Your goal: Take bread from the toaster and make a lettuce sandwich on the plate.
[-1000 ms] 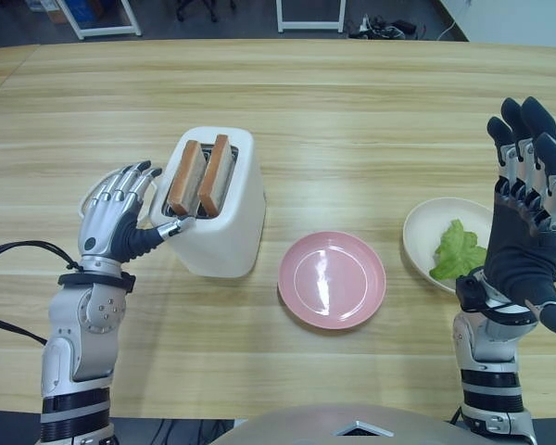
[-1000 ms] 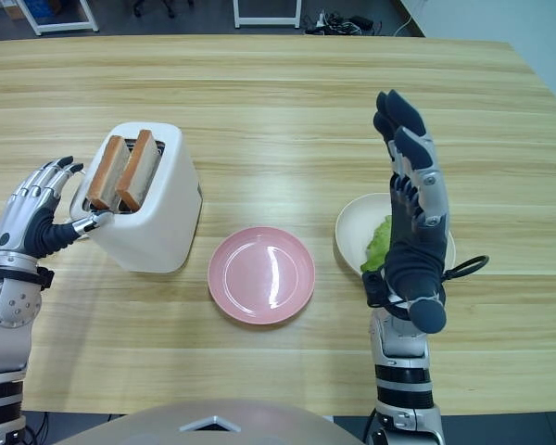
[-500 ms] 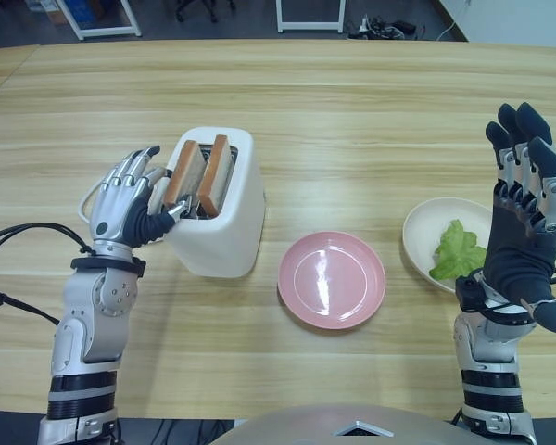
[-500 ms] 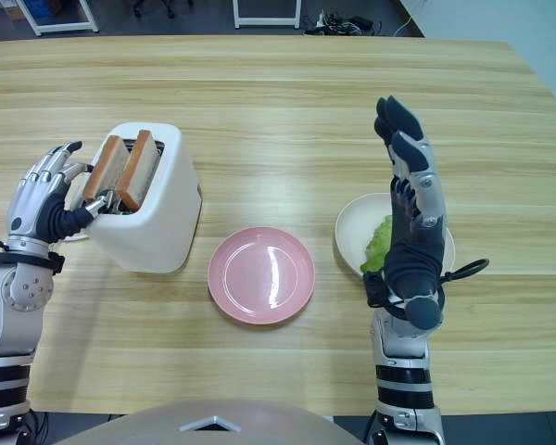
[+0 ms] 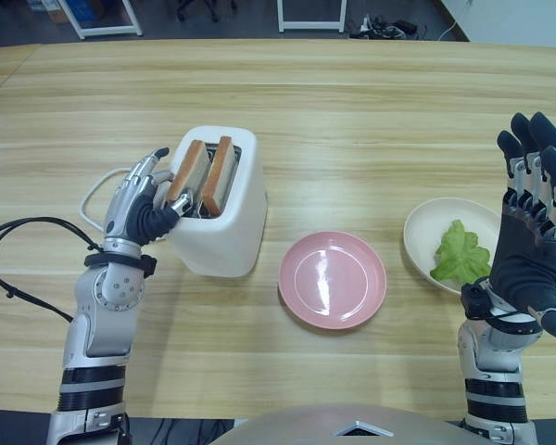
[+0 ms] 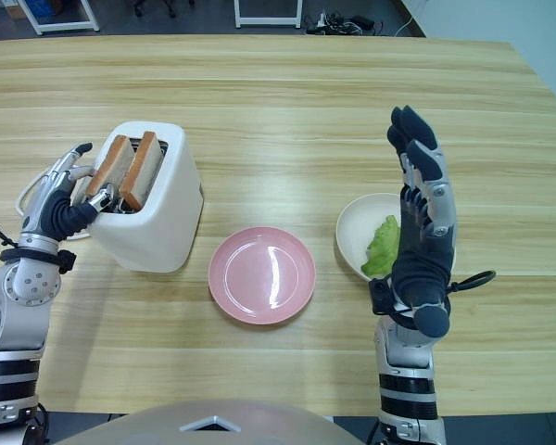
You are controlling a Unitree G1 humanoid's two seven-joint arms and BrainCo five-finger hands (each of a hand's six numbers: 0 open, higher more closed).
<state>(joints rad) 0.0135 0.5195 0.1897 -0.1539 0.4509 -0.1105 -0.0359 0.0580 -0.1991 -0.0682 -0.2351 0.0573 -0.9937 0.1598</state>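
Observation:
A white toaster [image 5: 224, 218] stands left of centre with two bread slices upright in its slots, the left slice [image 5: 189, 171] and the right slice [image 5: 218, 173]. My left hand [image 5: 146, 198] is against the toaster's left side. Its fingers lie spread along the outer face of the left slice and its thumb sits at that slice's near edge, not clamped. An empty pink plate [image 5: 332, 279] lies in the middle. A lettuce leaf [image 5: 460, 254] rests in a cream bowl [image 5: 423, 226] on the right. My right hand [image 6: 423, 232] is raised upright over the bowl's near side, fingers straight, holding nothing.
The toaster's white cord [image 5: 91, 192] loops on the table behind my left hand. Bare wooden tabletop [image 5: 352, 120] stretches beyond the toaster and plate. Furniture legs and cables [image 5: 380, 26] stand on the floor past the far edge.
My left hand has moved right from beside the toaster to the left bread slice. My right hand has sunk a little and shifted slightly right, still spread.

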